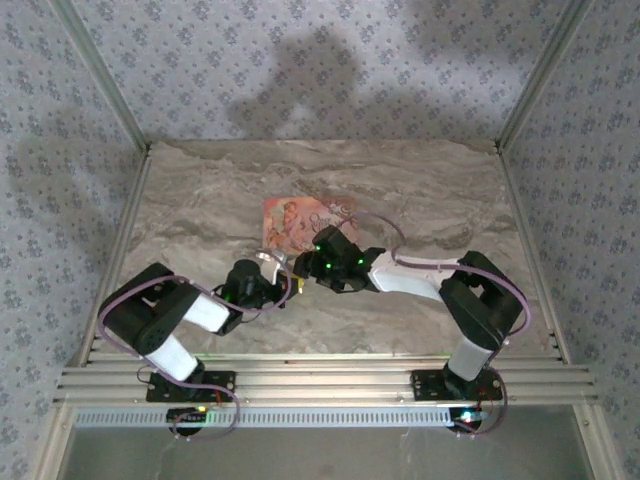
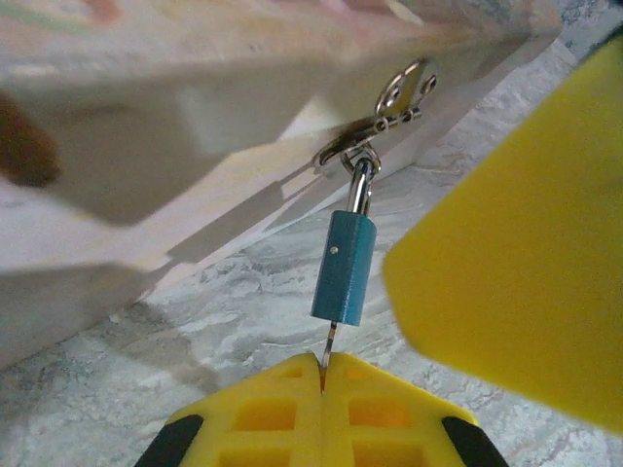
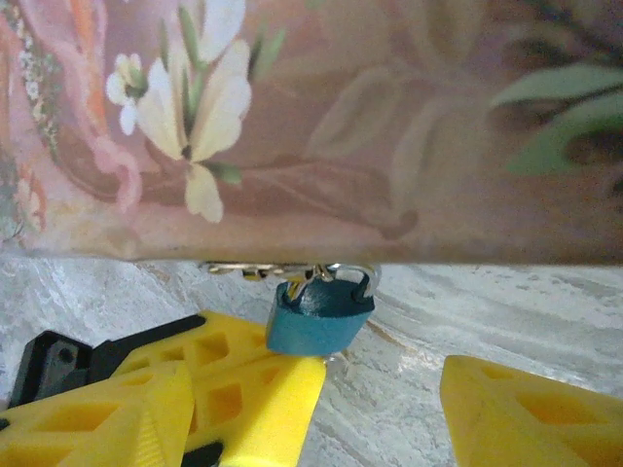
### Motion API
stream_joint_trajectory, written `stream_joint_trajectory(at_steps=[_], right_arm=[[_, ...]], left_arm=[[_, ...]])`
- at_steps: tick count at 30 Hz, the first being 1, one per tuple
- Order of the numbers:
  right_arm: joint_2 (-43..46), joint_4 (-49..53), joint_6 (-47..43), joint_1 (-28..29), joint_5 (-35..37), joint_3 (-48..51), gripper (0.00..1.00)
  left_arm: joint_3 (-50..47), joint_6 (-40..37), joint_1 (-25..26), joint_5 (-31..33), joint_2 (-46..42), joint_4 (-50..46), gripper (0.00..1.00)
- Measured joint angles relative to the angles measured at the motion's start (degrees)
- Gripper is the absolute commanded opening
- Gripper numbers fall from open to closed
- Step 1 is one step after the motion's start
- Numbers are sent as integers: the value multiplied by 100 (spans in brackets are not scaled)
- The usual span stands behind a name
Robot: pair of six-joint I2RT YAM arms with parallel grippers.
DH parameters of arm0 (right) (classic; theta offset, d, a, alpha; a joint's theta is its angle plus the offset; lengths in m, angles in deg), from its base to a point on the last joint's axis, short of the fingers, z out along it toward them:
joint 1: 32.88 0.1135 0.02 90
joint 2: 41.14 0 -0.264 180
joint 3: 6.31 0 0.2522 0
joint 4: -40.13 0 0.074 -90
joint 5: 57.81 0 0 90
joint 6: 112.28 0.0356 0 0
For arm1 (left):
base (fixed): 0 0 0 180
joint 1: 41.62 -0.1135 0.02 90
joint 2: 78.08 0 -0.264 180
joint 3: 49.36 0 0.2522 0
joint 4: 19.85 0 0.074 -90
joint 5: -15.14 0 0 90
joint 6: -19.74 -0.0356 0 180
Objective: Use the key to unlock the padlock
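The key [image 2: 328, 348], tip entered in the padlock [image 3: 319, 326] hung on the pink box [image 3: 389, 146], was gripped by the left gripper [image 2: 321, 379]; the right gripper [image 3: 321, 394] was seen open. Turning was judged outstanding.

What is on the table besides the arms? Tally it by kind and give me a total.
pink box: 1
blue padlock, hanging at the box's front edge: 1
key, thin blade pinched in the left end effector: 1
Total: 3
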Motion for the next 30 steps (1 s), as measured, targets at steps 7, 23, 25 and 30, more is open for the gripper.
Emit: stream_joint_trajectory(at_steps=[7, 23, 25, 30], right_arm=[[-63, -424, 251, 17, 166, 212, 65], [-177, -1246, 564, -68, 168, 433, 39], [-179, -1244, 579, -68, 166, 435, 36], [-179, -1196, 553, -57, 184, 433, 18]], left_arm=[[26, 57, 35, 2, -175, -275, 0], [74, 181, 308, 310, -533, -693, 0], [79, 175, 341, 393, -643, -822, 0], [238, -63, 573, 774, -866, -1399, 0]])
